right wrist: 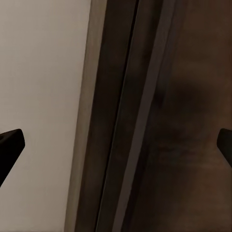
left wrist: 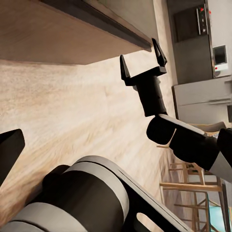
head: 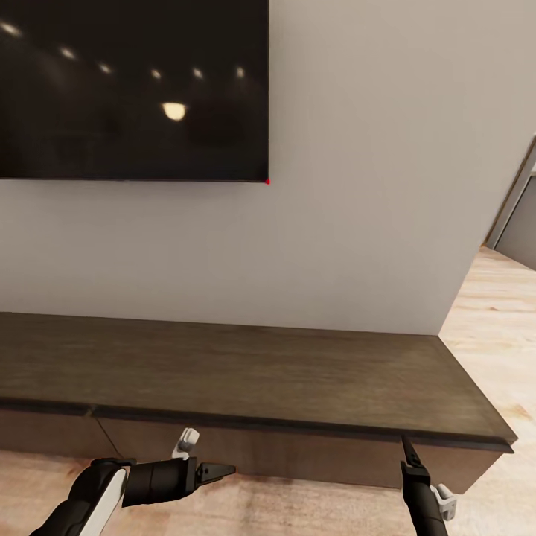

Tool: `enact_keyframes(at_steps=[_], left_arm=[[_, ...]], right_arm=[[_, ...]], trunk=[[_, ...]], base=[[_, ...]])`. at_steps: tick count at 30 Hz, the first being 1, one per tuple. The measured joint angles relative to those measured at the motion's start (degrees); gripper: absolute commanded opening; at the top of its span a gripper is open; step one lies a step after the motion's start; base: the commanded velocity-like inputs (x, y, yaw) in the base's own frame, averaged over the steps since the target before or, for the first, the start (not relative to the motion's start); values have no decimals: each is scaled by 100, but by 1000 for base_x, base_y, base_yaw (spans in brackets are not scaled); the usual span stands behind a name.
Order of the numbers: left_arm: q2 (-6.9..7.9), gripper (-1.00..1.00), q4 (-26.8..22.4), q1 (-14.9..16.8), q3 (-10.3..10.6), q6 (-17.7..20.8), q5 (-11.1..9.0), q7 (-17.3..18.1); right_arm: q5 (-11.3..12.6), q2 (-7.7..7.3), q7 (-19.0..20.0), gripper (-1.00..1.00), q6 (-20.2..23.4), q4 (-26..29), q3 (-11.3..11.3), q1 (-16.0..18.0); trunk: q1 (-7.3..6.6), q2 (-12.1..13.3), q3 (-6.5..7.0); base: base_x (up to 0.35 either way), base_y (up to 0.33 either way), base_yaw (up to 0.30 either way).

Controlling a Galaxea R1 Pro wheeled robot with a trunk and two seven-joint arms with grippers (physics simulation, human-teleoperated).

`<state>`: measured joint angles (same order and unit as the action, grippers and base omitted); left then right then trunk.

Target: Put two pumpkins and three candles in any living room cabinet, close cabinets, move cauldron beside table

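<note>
Right end effector [head: 406, 448]: released. The left wrist view shows its 2 fingers spread apart with nothing between them [left wrist: 141, 59]. In the head view it points up at the front edge of the cabinet [head: 246, 376], tip at or just short of the underside of the top's lip; contact cannot be confirmed. In its own wrist view the 2 fingertips [right wrist: 9, 145] sit far apart at the picture's edges, and between them lie the dark cabinet front [right wrist: 179, 125] with its seam lines and a pale surface beside it.

Left end effector [head: 223, 470]: released. In the head view it shows as a single dark point, directed sideways toward the right end effector and well apart from it. It sits low, just in front of the cabinet's drawer front, under the overhanging top. Both fingertips show far apart in its own wrist view.

Cabinet: long, low, dark brown, set against the wall [head: 357, 223] directly ahead of both end effectors. The drawer fronts in view appear flush. Its right end lies just beyond the right end effector.

Floor [head: 491, 320]: pale wood, below both end effectors and running past the cabinet's right end.

Screen [head: 134, 89]: dark, wall-mounted, well above the left end effector, reflecting several ceiling lights.

Beyond the right end effector in the left wrist view: a wooden chair [left wrist: 193, 193] and grey kitchen units [left wrist: 203, 96].
</note>
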<state>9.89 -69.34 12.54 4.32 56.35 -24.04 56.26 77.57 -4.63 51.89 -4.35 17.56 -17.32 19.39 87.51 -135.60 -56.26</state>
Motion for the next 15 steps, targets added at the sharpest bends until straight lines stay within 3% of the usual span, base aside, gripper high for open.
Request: enact_keyframes(at_steps=[15], left_arm=[[1, 100, 0, 0, 0, -2, 7, 0]], right_arm=[[-13, 0, -6, 100, -10, 0, 0, 0]], trunk=[[0, 0, 0]], base=[[97, 0, 0]])
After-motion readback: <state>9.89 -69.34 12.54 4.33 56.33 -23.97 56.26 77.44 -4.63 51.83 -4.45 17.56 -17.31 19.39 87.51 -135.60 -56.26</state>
